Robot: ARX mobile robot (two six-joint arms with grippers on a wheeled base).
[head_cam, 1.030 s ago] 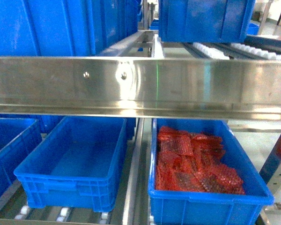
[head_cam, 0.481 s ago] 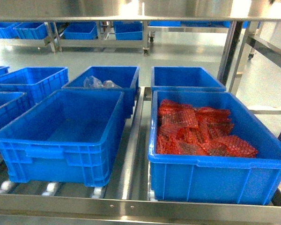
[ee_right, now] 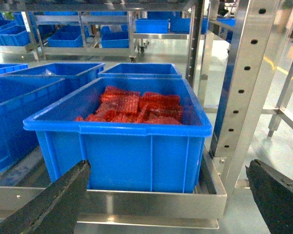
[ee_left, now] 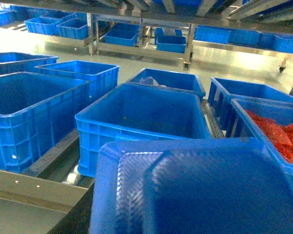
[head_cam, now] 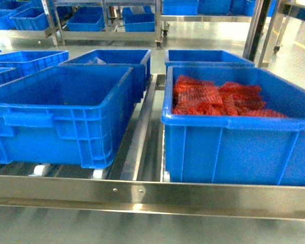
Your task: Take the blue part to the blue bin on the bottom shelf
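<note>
The blue part fills the foreground of the left wrist view, hanging short of the shelf's front edge, and the left gripper most likely has the part. The right gripper gapes wide and empty. The part looks like thin moulded plastic: probably light, slightly flexible and slick, so best pinched at its rim. The empty bin sits front-left, beside the red-filled bin.

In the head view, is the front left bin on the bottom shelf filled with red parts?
No. The front left bin shows only its bare blue inside; the red parts lie in the front right bin.
</note>
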